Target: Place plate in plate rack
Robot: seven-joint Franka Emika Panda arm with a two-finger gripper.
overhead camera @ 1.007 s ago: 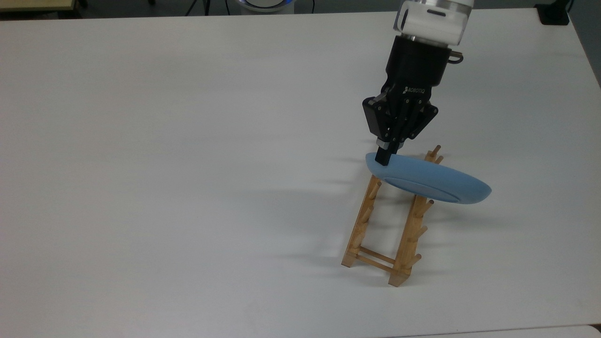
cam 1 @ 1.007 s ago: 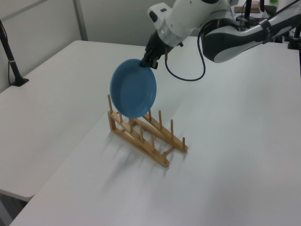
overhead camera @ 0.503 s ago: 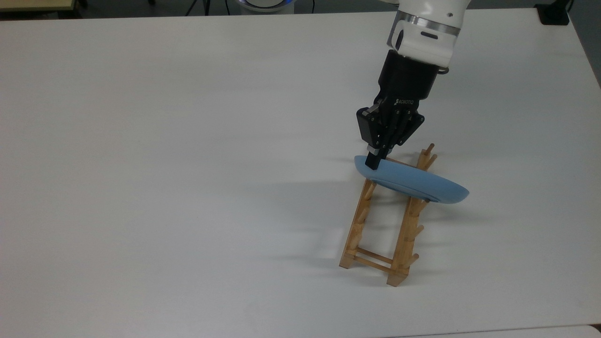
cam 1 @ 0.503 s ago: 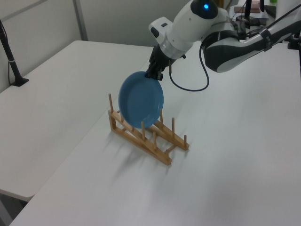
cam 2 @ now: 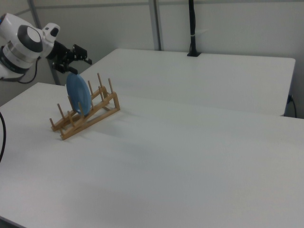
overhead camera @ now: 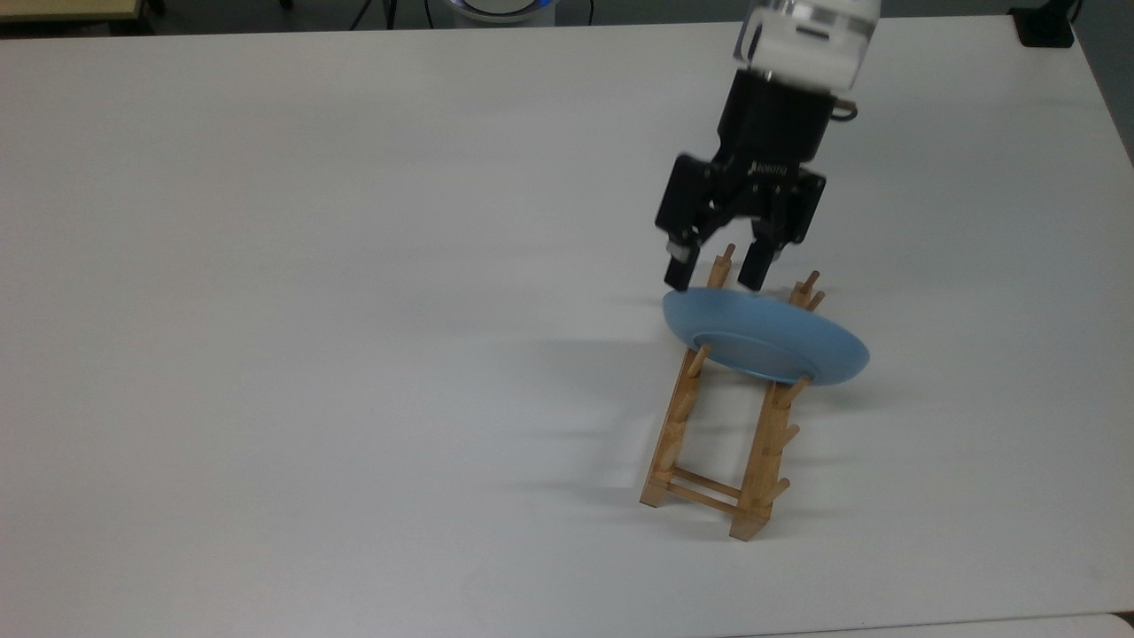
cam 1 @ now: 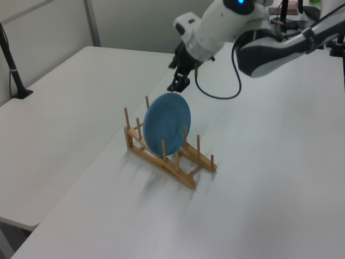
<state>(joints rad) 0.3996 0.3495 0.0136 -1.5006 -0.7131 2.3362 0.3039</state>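
Top view first: one white desk (overhead camera: 354, 354) carries one wooden plate rack (overhead camera: 719, 443), lying toward the desk's right side and nearer its front edge than its back. One blue plate (overhead camera: 764, 344) stands on edge in the rack's far end, tilted, its ringed foot facing the near end of the rack, with a peg against it on each rail. Just above the plate's upper rim hangs the gripper (overhead camera: 716, 282), its two black fingers spread wide and clamping nothing; a rack peg shows between them. The arm's white wrist is cut off by the picture's upper edge. At the desk's back right corner sits a dark block (overhead camera: 1045, 27), and a rounded white base (overhead camera: 502, 7) shows beyond the back edge, mostly cut off.

Left view: the plate (cam 1: 167, 123) stands nearly upright among the pegs of the rack (cam 1: 168, 154), hiding several of them. The gripper (cam 1: 178, 86) floats apart from the plate, over the bare desk (cam 1: 259, 189). A black cable (cam 1: 215, 89) loops under the arm. A black post (cam 1: 12, 65) stands on a neighbouring table at the left view's left.

Right view: the plate (cam 2: 78, 94) sits in the rack (cam 2: 85, 114) near the desk's far left corner, with the released gripper (cam 2: 75, 55) just above it. A second white table (cam 2: 199, 76) stands behind, with a black pole (cam 2: 192, 28) rising from its far edge.
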